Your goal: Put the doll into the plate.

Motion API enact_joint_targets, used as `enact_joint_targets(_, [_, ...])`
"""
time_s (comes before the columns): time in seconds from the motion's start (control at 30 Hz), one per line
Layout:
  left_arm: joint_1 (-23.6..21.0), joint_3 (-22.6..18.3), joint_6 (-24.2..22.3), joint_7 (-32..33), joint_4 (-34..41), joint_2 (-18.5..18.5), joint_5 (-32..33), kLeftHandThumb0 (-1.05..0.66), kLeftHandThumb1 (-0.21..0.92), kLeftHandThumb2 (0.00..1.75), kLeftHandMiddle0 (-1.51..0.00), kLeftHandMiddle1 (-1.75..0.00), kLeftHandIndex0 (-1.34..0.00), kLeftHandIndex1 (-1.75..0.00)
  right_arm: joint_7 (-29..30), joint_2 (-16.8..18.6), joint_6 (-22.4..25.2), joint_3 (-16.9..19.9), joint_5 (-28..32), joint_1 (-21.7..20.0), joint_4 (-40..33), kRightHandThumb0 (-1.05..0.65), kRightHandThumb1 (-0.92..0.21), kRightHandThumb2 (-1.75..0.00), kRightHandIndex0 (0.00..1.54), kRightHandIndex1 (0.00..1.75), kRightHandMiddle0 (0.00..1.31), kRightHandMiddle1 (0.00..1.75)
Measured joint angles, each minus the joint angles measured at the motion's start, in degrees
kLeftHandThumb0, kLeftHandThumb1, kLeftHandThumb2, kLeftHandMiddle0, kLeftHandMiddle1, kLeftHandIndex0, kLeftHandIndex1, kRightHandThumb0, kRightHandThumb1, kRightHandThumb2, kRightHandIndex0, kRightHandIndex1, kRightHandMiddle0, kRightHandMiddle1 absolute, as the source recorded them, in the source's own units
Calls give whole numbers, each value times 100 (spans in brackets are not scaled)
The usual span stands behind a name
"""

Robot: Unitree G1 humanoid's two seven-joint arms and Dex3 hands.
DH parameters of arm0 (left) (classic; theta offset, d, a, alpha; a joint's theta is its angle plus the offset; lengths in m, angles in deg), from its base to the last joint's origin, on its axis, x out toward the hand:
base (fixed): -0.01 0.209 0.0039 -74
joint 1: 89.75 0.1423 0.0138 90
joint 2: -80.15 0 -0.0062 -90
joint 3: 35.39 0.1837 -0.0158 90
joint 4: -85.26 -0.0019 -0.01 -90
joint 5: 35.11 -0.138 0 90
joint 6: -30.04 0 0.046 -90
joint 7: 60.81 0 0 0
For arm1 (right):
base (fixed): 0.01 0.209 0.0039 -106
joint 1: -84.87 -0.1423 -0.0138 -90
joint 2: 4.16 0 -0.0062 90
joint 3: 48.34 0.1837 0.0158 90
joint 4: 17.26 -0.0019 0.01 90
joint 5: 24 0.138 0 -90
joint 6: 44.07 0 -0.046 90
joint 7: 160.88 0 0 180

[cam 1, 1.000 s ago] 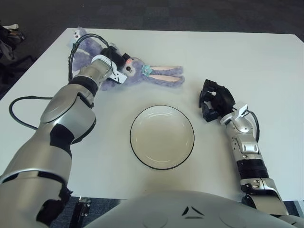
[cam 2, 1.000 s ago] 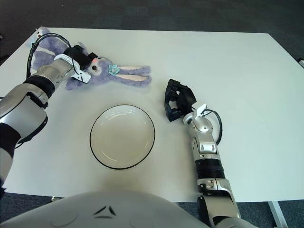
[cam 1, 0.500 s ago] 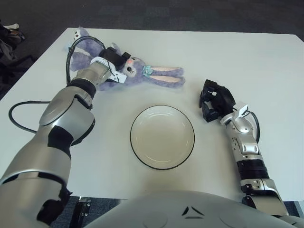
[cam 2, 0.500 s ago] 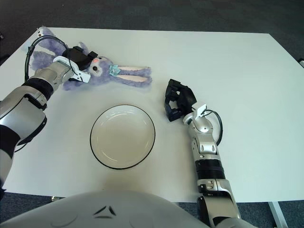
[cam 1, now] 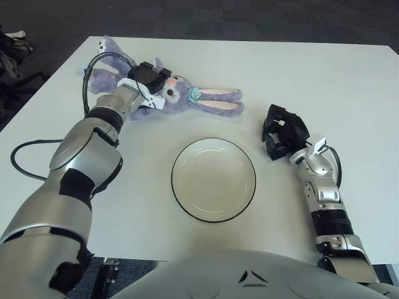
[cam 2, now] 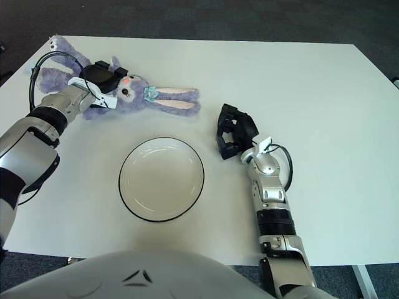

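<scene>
A purple plush rabbit doll (cam 1: 187,94) lies on the white table at the back left, its long ears pointing right. My left hand (cam 1: 151,76) lies over the doll's body and neck, its fingers closed around the plush. An empty white plate with a dark rim (cam 1: 213,179) sits in the middle of the table, in front of the doll. My right hand (cam 1: 278,132) shows to the right of the plate, fingers curled, holding nothing.
A black cable (cam 1: 28,161) loops over the table's left side beside my left arm. The table's left edge (cam 1: 37,87) runs close to the doll. Dark floor surrounds the table.
My left hand has turned and shifted slightly to the left, and the doll has shifted a little with it. The right hand and the plate have not moved.
</scene>
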Motion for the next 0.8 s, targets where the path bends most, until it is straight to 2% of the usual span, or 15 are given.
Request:
enact_joint_targets(0.03, [0, -2, 2, 5, 0, 0, 0, 0, 3, 163, -71, -175, -69, -175, 2, 0, 0, 1, 0, -1, 9, -1, 6, -175, 87, 175, 69, 175])
enact_joint_targets(0.07, [0, -4, 2, 7, 0, 0, 0, -1, -2, 166, -79, -175, -75, -164, 2, 0, 0, 1, 0, -1, 14, -1, 6, -175, 87, 175, 69, 175])
enact_joint_targets(0.13, [1, -12, 2, 12, 0, -1, 0, -1, -8, 170, -87, -175, -79, -157, 2, 0, 0, 1, 0, -2, 19, -1, 6, -175, 87, 174, 69, 175])
enact_joint_targets(0.23, [2, -35, 1, 23, 3, -5, 9, 0, -12, 173, -92, -175, -82, -154, 0, 0, 0, 2, 2, -5, 30, -1, 6, -175, 87, 174, 69, 175])
enact_joint_targets(0.47, [47, -183, 1, 103, 21, -5, 149, 0, -7, 175, -90, -173, -69, -172, -4, 0, 1, 10, 13, -7, 43, -1, 6, -175, 87, 174, 69, 175])
enact_joint_targets(0.63, [107, -245, 4, 277, 49, 12, 207, 0, -12, 175, -98, -159, -71, -174, -2, 0, -1, 15, 12, -6, 49, -1, 7, -175, 87, 175, 70, 174])
enact_joint_targets(0.8, [149, -407, 93, 366, 99, 72, 342, 0, -13, 175, -101, -154, -73, -175, -1, -1, -3, 15, 11, -14, 55, -1, 7, -175, 88, 175, 71, 172])
